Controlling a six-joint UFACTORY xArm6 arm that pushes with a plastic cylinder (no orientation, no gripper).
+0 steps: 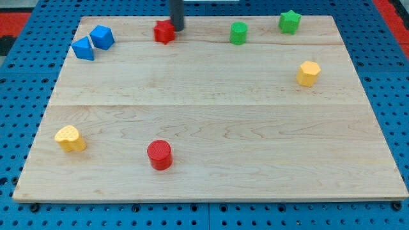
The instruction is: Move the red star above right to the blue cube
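Observation:
The red star lies near the view's top edge of the wooden board, left of centre. My tip stands right beside it, touching its right side. The blue cube sits at the view's top left, well left of the red star. A blue triangular block lies against the cube's lower left.
A green cylinder-like block and a green star lie at the view's top right. A yellow hexagon block is at the right. A yellow heart and a red cylinder lie near the bottom left. The board's top edge runs close behind the star.

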